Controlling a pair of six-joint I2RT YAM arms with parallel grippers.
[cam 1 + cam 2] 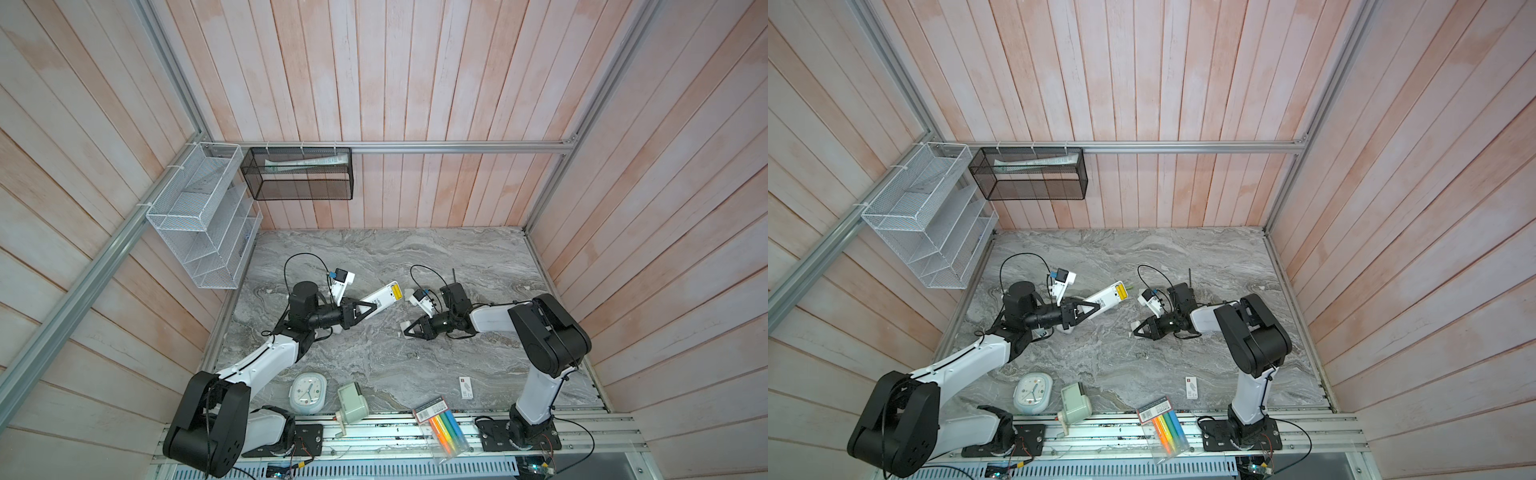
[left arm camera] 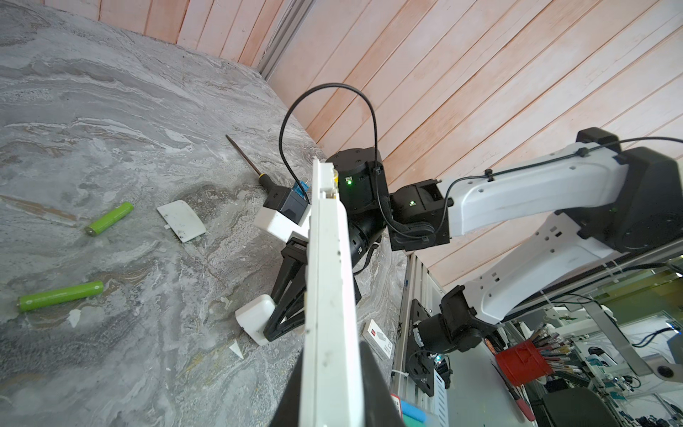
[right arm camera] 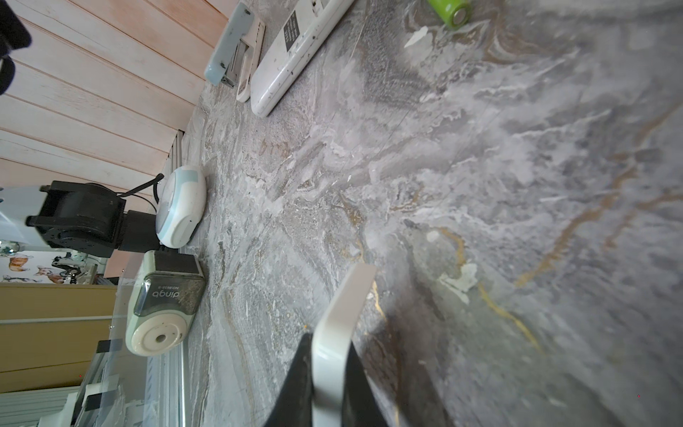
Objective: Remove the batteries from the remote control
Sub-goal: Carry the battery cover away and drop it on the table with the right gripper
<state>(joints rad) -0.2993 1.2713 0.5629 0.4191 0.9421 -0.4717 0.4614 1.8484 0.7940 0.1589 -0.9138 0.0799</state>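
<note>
Top views both show the left gripper (image 1: 371, 308) closed on one end of a white remote control (image 1: 384, 297), which slants out over the marble table (image 1: 374, 374). Two yellow batteries (image 1: 397, 291) sit in the open compartment at its far end. In the left wrist view, two lime green batteries (image 2: 109, 218) lie loose on the table, apart from each other, with a white cover plate (image 2: 181, 220) near them. Further right, the right gripper (image 1: 406, 330) hangs low over the table and pinches a curved white battery cover (image 3: 342, 310) between its fingers.

By my reading, only the yellow pair is left to unload. The remote is gripped far from the compartment, so a push there could twist it in the jaws. If the cover is dropped carelessly, it could knock the green batteries, which would roll easily on smooth stone. With the cover in its grip, the right gripper cannot pick anything else up.
</note>
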